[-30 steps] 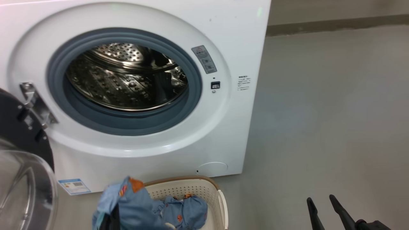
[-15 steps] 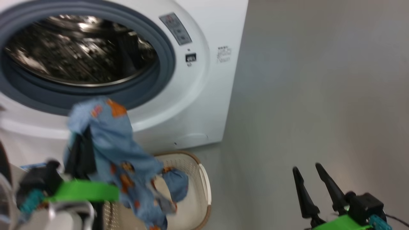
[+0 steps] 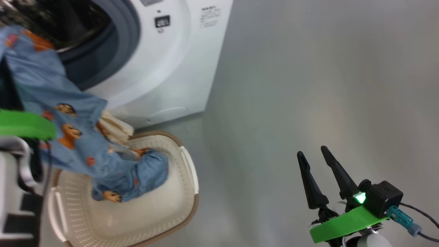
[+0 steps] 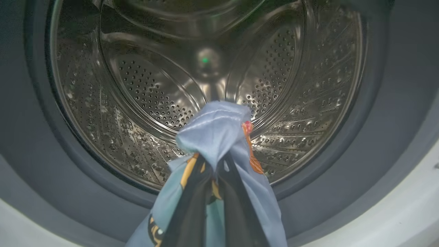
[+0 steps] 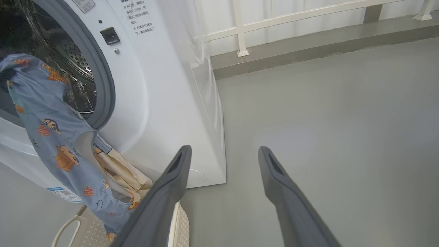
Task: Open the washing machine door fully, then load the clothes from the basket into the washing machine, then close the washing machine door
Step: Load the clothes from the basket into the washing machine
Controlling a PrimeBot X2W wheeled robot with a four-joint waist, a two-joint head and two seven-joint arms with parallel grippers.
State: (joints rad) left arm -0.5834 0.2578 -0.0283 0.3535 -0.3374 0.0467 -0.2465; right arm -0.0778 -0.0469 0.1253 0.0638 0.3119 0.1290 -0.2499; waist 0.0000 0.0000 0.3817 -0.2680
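My left gripper (image 4: 214, 168) is shut on the clothes (image 4: 216, 133), a light blue garment with orange cartoon figures bunched over its fingertips. It holds them just outside the mouth of the steel drum (image 4: 144, 89) of the washing machine (image 3: 178, 68). In the head view the clothes (image 3: 51, 96) hang from the upper left down into the cream basket (image 3: 188, 171), where more blue fabric (image 3: 140, 175) lies. My right gripper (image 3: 312, 152) stands open over the bare floor at the lower right, with nothing between its fingers (image 5: 171, 185). The washing machine door is out of view.
The basket (image 5: 180, 223) sits on the grey floor (image 3: 308, 85) right against the front of the machine (image 5: 164, 85). Grey floor stretches to the right of the machine. A raised kerb with a white railing (image 5: 240, 31) runs behind. A blue label (image 5: 63, 193) sits low on the front.
My left gripper has carried the garment from over the basket to the drum mouth. The head camera has swung right and down. My right gripper stays open.
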